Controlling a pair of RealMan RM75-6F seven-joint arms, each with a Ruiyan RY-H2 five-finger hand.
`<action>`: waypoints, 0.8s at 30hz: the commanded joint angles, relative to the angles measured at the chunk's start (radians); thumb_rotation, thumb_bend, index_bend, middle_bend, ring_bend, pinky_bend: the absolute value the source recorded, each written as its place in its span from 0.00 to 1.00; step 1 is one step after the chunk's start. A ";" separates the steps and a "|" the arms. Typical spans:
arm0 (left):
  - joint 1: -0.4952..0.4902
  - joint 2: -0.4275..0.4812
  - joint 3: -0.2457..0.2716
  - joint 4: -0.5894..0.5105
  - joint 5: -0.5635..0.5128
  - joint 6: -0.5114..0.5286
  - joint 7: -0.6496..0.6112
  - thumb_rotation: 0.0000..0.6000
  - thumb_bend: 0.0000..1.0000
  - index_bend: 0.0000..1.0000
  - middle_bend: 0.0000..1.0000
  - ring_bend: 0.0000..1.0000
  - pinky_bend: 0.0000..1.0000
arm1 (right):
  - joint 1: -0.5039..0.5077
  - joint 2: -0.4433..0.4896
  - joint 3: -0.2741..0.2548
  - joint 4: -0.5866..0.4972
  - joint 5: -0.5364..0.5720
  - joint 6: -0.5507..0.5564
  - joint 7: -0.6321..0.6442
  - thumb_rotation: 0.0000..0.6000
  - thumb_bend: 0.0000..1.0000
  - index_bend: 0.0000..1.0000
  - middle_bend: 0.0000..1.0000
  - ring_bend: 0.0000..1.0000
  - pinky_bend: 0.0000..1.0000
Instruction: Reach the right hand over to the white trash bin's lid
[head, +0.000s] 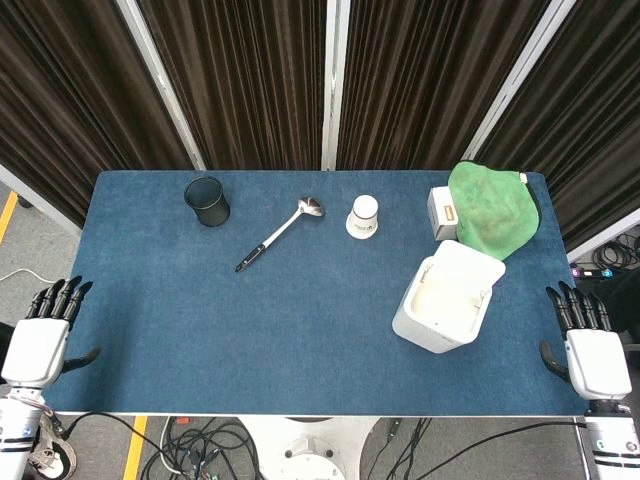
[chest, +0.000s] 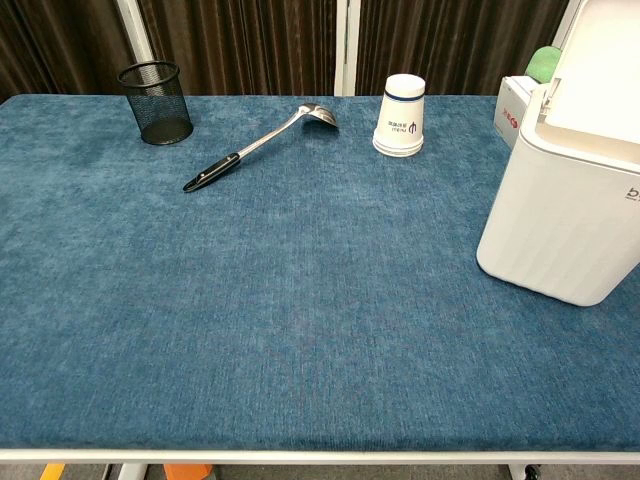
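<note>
The white trash bin (head: 444, 305) stands on the right part of the blue table, its lid (head: 470, 262) swung up and open toward the back. In the chest view the white trash bin (chest: 565, 215) fills the right edge with the lid (chest: 605, 65) raised above it. My right hand (head: 590, 345) hangs off the table's right edge, fingers apart, holding nothing, well right of the bin. My left hand (head: 42, 335) rests beside the left edge, fingers spread and empty. Neither hand shows in the chest view.
A green cloth (head: 490, 208) lies behind the bin beside a small white box (head: 441, 213). An upturned paper cup (head: 363, 216), a ladle (head: 281, 233) and a black mesh cup (head: 206, 201) stand along the back of the table (head: 250, 330).
</note>
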 joint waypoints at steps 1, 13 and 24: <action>-0.001 0.000 -0.001 0.001 -0.001 -0.001 -0.001 1.00 0.00 0.08 0.05 0.00 0.12 | 0.000 -0.001 0.000 0.003 0.003 -0.002 0.000 1.00 0.29 0.00 0.00 0.00 0.00; -0.008 -0.010 -0.006 0.006 -0.010 -0.009 -0.002 1.00 0.00 0.08 0.05 0.00 0.12 | -0.001 0.005 0.001 0.008 0.008 -0.004 0.011 1.00 0.29 0.00 0.00 0.00 0.00; -0.009 -0.021 -0.001 0.019 -0.011 -0.015 0.000 1.00 0.00 0.08 0.05 0.00 0.12 | 0.008 0.054 -0.003 0.010 -0.006 -0.026 0.077 1.00 1.00 0.00 0.00 0.00 0.00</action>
